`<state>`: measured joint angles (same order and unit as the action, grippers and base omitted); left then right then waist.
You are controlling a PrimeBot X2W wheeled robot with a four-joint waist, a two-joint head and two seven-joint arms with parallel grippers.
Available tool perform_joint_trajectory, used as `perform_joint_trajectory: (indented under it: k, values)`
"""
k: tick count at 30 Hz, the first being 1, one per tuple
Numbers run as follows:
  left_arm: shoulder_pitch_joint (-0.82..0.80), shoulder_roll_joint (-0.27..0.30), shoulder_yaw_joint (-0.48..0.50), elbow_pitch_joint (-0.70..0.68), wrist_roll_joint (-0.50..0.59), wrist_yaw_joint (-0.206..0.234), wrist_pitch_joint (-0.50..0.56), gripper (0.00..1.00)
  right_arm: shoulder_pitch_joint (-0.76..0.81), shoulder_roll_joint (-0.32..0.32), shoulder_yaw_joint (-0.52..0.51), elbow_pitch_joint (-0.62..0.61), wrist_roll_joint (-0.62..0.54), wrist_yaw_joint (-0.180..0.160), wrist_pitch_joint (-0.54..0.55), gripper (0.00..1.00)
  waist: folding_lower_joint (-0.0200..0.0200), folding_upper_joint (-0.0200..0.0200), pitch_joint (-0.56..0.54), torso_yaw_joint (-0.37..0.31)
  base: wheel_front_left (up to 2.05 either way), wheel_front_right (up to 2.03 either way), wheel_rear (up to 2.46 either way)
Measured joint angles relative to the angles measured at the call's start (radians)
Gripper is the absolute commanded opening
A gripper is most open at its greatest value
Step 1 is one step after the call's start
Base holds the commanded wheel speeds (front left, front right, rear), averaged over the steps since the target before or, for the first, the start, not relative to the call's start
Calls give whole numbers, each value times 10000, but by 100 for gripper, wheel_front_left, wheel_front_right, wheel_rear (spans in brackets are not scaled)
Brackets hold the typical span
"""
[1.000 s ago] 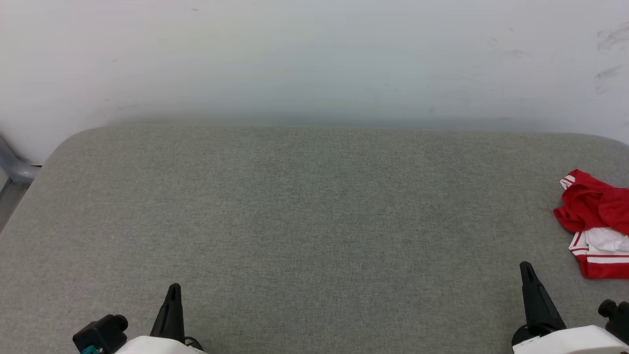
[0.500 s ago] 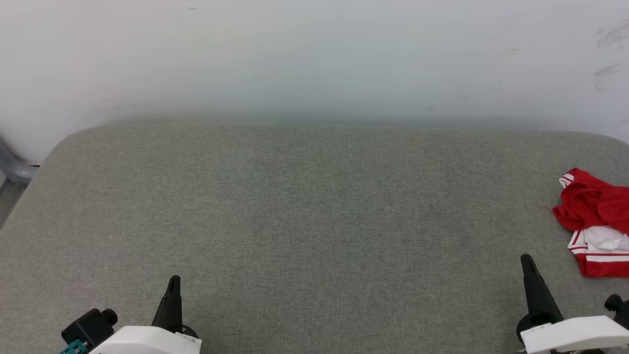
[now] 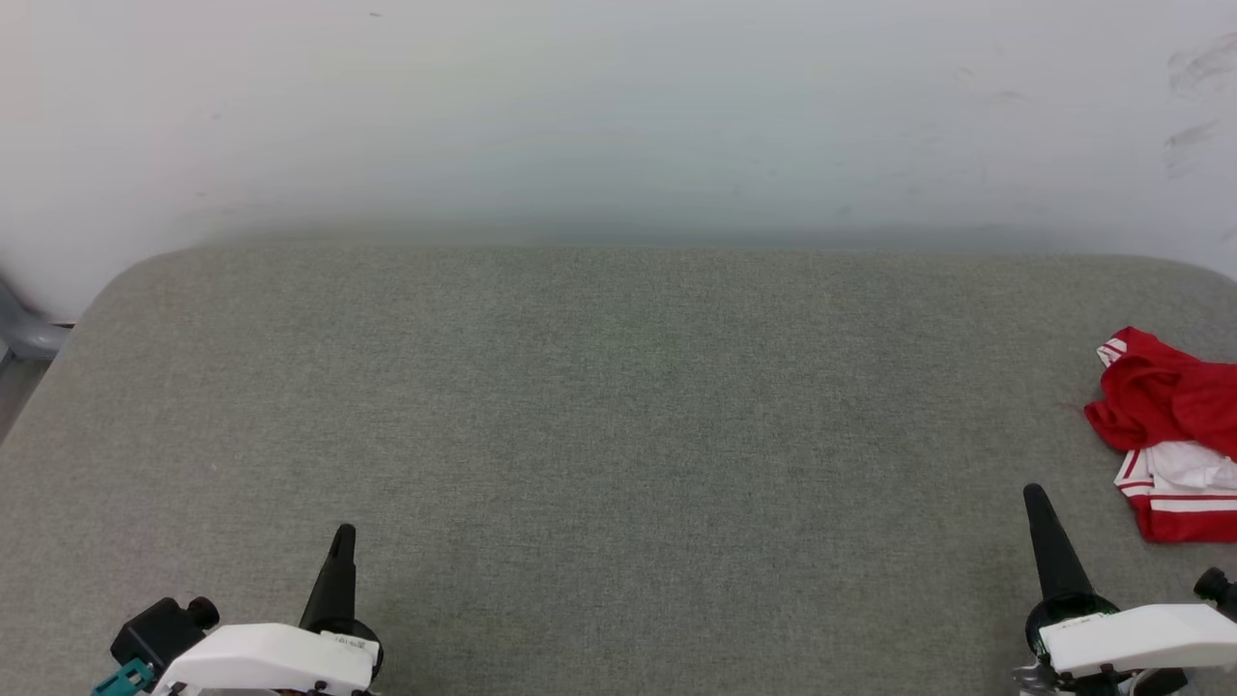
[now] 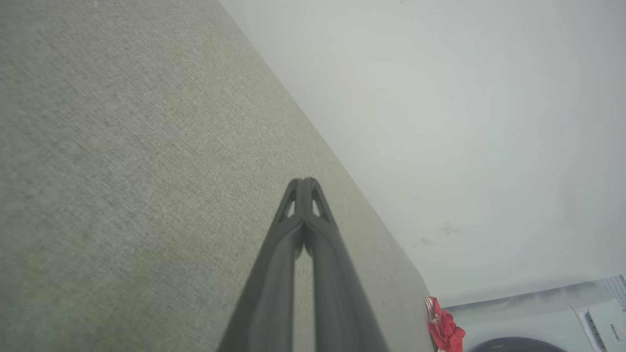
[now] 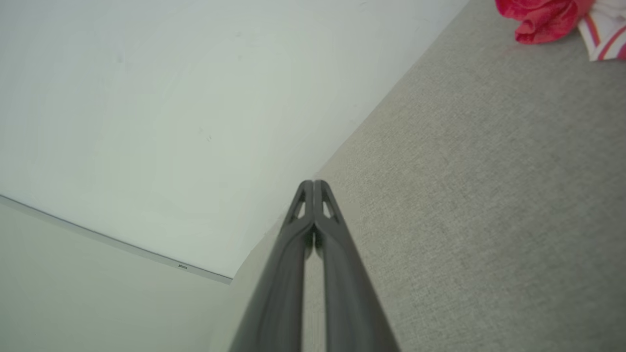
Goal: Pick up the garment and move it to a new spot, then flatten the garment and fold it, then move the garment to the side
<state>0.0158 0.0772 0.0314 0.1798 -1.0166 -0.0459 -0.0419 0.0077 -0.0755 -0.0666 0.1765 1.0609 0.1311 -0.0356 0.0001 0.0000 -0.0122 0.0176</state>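
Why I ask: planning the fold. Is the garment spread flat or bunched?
Bunched: the garment lies in rumpled red and white folds.

No readable text. Faint dark wording on white appliance [image 4: 602, 320], too small to make out; small tag [image 5: 182, 266] on wall trim [image 5: 122, 242], likewise too blurred to read.

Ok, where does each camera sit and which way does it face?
Head view: on the head, facing forward and down over the grey fabric surface to the wall; left fingers lower left, right fingers lower right.
Left wrist view: on that wrist, along its shut fingers, over the surface toward the wall.
Right wrist view: likewise, its own shut fingers.
Shared: all show the garment.
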Motion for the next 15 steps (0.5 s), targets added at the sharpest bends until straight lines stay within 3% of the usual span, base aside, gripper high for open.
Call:
perform_joint_trajectory:
  k: [15]
  values:
    - [-281,-46,165,180,-1662,-236,395,0,-295,25,-81,190,1547,0,362,0,0,0,34,-39,0,0,0]
